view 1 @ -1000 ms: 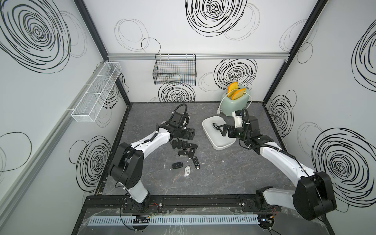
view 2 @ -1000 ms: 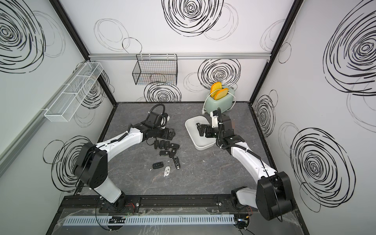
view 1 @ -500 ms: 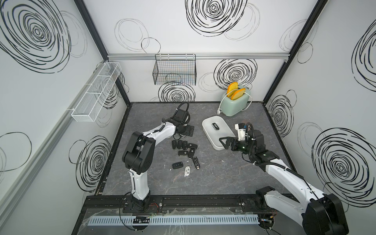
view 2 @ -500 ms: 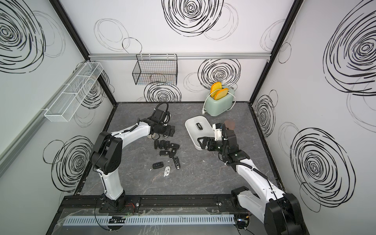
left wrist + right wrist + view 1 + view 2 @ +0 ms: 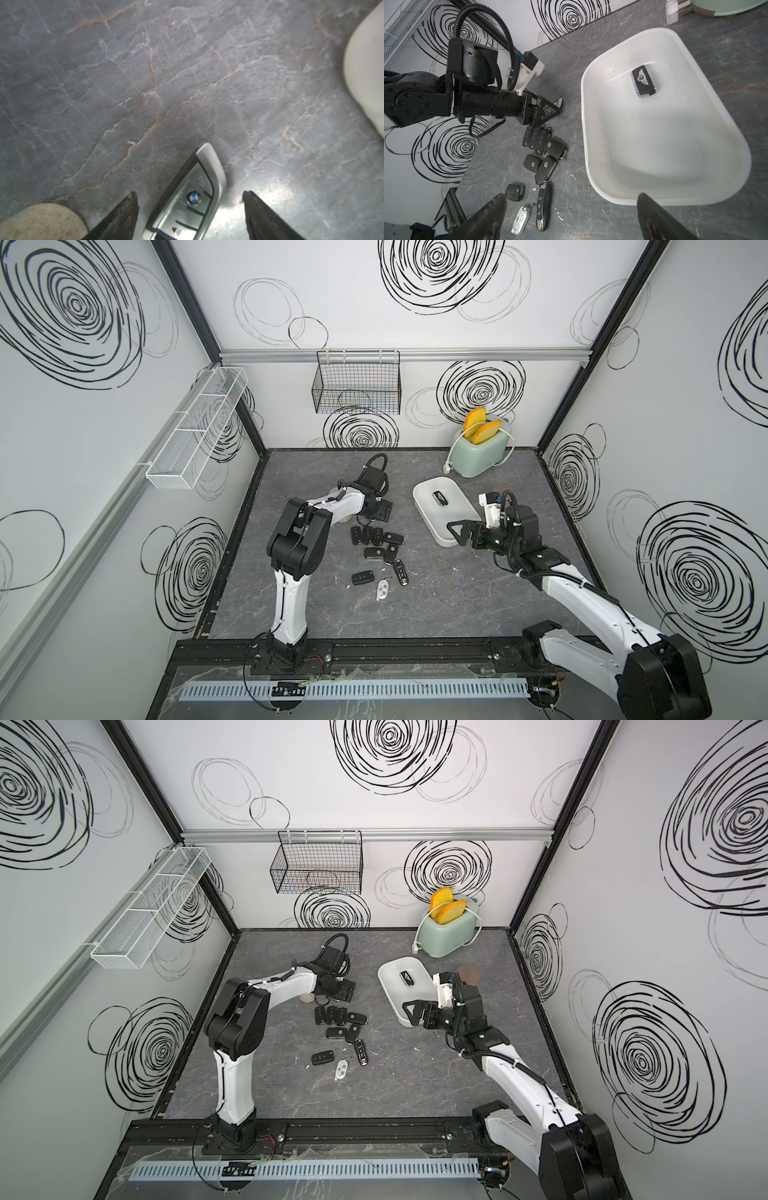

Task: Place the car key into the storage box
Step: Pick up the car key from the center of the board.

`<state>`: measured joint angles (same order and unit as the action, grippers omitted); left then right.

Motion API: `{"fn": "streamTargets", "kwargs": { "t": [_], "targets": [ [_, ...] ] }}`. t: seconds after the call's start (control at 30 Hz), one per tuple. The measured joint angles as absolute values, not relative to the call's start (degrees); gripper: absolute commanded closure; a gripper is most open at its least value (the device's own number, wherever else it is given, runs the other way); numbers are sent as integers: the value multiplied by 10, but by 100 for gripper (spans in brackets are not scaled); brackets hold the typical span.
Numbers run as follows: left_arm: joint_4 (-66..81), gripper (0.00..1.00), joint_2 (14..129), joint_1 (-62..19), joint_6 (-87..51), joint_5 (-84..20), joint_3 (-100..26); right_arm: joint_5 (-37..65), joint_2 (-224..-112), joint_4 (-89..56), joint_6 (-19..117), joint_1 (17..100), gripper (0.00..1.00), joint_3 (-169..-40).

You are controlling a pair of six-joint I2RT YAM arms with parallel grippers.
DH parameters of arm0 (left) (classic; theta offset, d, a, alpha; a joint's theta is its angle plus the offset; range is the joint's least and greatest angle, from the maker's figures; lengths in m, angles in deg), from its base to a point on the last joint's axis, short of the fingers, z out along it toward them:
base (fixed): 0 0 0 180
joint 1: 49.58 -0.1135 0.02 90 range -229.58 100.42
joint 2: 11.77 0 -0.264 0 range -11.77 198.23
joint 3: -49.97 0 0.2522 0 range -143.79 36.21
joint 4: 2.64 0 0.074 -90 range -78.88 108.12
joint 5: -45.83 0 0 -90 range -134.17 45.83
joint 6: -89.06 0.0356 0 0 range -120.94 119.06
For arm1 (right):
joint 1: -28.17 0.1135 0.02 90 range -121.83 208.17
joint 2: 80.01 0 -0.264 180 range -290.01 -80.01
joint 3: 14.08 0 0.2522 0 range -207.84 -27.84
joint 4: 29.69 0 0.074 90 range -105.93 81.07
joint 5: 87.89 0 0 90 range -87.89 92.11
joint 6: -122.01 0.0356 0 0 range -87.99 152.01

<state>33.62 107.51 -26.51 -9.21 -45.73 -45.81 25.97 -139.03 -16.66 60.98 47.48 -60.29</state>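
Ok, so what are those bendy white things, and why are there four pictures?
Those are two robot arms, a left arm and a right arm. Two pictures look down from two cameras overhead; the other two come from small cameras on the arms' wrists. On the grey table lie a bunch of car keys, a white storage box with one key already inside, and a green toaster with toast. The left arm's jaws stand open on either side of a silver key lying on the table, not squeezing it. The right arm's jaws are open and empty, near the box.
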Motion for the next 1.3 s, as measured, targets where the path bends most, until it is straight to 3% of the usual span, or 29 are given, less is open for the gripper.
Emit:
{"fn": "streamTargets", "kwargs": {
  "t": [0.27, 0.4, 0.77, 1.3],
  "targets": [
    [333, 27, 1083, -276, -93, -453, -459, 261, -1401, -168, 610, 478, 1, -603],
    [319, 38, 1081, -276, -94, -449, -450, 260, -1406, -168, 612, 479, 1, -603],
    [293, 58, 1062, -276, -101, -440, -416, 247, -1422, -169, 613, 485, 1, -603],
    [316, 62, 1045, -271, -147, -385, -420, 178, -1507, -149, 574, 482, 1, -664]
  ]
}}
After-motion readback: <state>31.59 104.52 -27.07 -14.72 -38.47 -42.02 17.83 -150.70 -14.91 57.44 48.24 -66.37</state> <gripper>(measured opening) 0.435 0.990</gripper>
